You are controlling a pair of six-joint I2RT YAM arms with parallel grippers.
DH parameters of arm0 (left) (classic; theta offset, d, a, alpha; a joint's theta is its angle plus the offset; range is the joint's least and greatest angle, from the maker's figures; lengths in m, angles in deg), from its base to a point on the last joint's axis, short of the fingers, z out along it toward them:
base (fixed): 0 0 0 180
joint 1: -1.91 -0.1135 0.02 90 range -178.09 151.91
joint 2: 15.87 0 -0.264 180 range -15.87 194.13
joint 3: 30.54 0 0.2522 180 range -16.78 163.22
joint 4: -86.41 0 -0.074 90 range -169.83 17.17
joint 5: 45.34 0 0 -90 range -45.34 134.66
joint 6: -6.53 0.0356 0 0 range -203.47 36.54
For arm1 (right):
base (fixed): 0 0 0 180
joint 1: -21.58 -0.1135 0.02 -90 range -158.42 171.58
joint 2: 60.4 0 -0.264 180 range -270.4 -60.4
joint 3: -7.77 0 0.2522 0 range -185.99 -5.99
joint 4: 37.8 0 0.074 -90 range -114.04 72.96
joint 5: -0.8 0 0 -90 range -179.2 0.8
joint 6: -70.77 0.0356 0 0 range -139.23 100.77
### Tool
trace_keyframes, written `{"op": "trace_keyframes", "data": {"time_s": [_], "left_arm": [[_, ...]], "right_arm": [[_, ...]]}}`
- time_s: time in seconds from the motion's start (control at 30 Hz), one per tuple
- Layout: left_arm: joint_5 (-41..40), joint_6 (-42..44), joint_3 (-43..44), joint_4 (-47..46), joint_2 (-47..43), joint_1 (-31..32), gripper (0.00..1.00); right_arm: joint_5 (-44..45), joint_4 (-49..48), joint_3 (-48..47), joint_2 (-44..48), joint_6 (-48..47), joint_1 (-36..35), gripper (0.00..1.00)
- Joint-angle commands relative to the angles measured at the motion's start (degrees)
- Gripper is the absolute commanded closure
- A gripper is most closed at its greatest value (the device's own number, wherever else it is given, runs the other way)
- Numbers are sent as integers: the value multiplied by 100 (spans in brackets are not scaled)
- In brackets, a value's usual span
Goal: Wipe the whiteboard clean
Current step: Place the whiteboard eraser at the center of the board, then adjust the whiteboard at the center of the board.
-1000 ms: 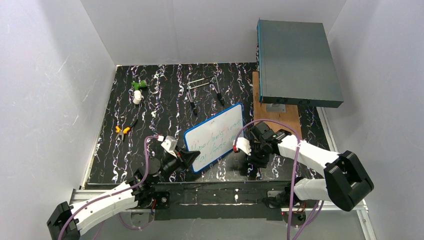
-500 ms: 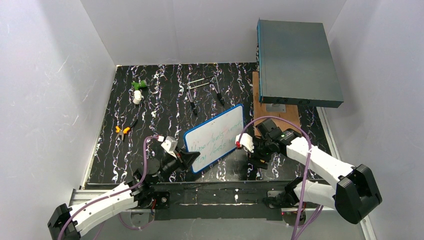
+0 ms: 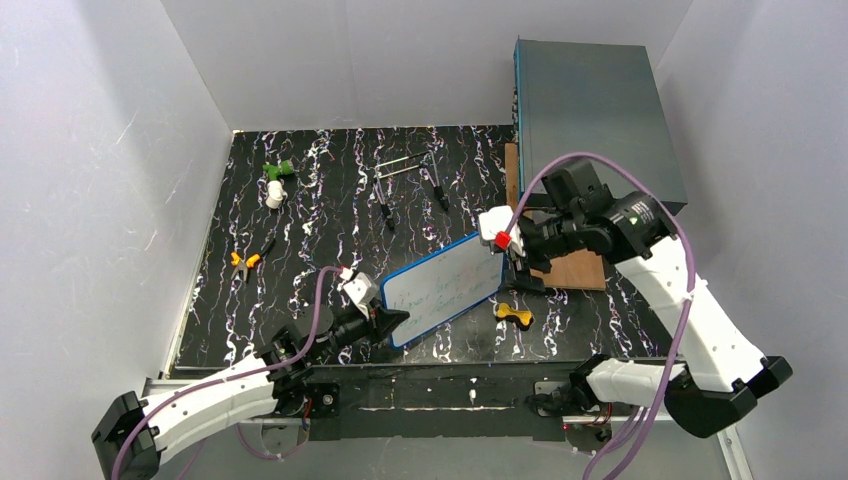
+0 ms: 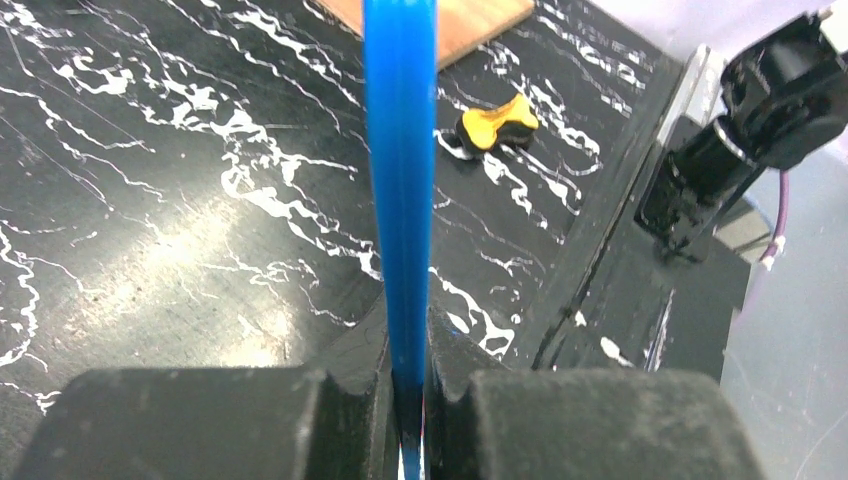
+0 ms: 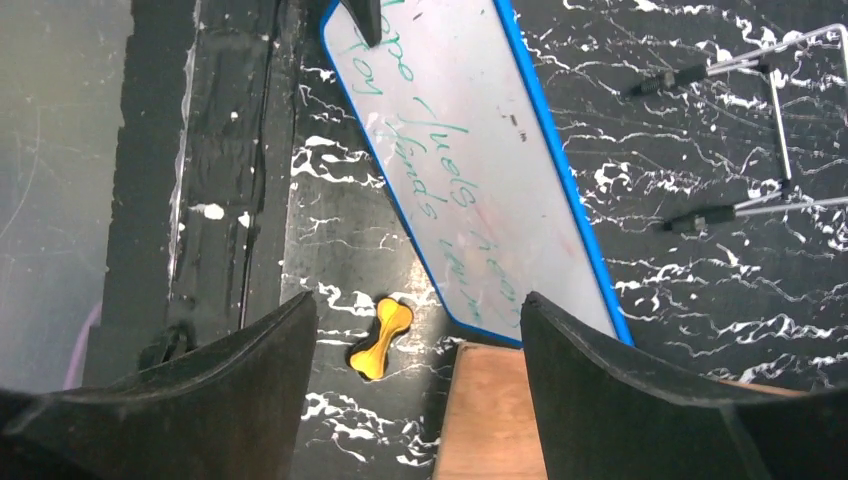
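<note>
The whiteboard (image 3: 445, 288) is a small white board in a blue frame, with green handwriting (image 5: 440, 170) across it. My left gripper (image 3: 390, 322) is shut on its near left corner; in the left wrist view the blue edge (image 4: 400, 150) runs straight up from between the jaws of the left gripper (image 4: 408, 350). My right gripper (image 3: 528, 265) hangs open and empty above the board's right end. From the right wrist, the right gripper (image 5: 420, 300) frames the table below. A yellow bone-shaped piece (image 3: 513, 315) (image 4: 495, 125) (image 5: 381, 340) lies on the table just near of the board.
A large grey-teal box (image 3: 595, 120) stands at the back right on a wooden board (image 3: 572, 270) (image 5: 490, 420). Metal rod tools (image 3: 405, 180) (image 5: 770, 130) lie behind the whiteboard. Orange-handled pliers (image 3: 245, 258) and a green and white object (image 3: 275, 180) lie at the left.
My right gripper has opened, risen and moved back. The yellow piece now lies on the table. The left gripper and whiteboard have shifted slightly right.
</note>
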Motion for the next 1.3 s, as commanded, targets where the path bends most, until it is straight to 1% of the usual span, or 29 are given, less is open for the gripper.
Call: {"op": "trace_keyframes", "data": {"time_s": [0.0, 0.07, 0.17, 0.37, 0.5, 0.6, 0.8, 0.9, 1.07, 1.17, 1.2, 1.27], "left_arm": [[395, 375, 275, 384, 11, -3, 100], [378, 427, 294, 568, -90, -3, 100], [370, 515, 295, 731, -236, -3, 100], [395, 590, 341, 795, -206, -2, 100], [453, 612, 375, 805, -129, -2, 100], [456, 628, 378, 824, -152, 1, 100], [436, 630, 341, 815, -225, -2, 100], [443, 630, 349, 776, -191, -3, 100], [449, 630, 432, 834, -191, -3, 100], [362, 576, 535, 952, -306, -3, 100], [333, 550, 582, 1005, -368, -3, 95], [276, 502, 699, 1127, -507, -3, 80]], "right_arm": [[-453, 568, -842, -711, -188, 9, 21], [-505, 555, -1259, -1107, -105, 6, 21], [-425, 443, -1535, -1608, -32, -4, 21], [3, 314, -1670, -2333, 5, -123, 23], [366, 174, -1539, -2586, -7, -191, 28], [700, 53, -1296, -2706, -59, -208, 36], [807, 27, -716, -2640, -447, -216, 63], [837, -47, -500, -2638, -560, -233, 69], [761, 34, -455, -2722, -706, -279, 88], [671, 129, -452, -2726, -841, -298, 96], [655, 145, -449, -2718, -867, -306, 98], [641, 169, -439, -2699, -916, -309, 99]]}}
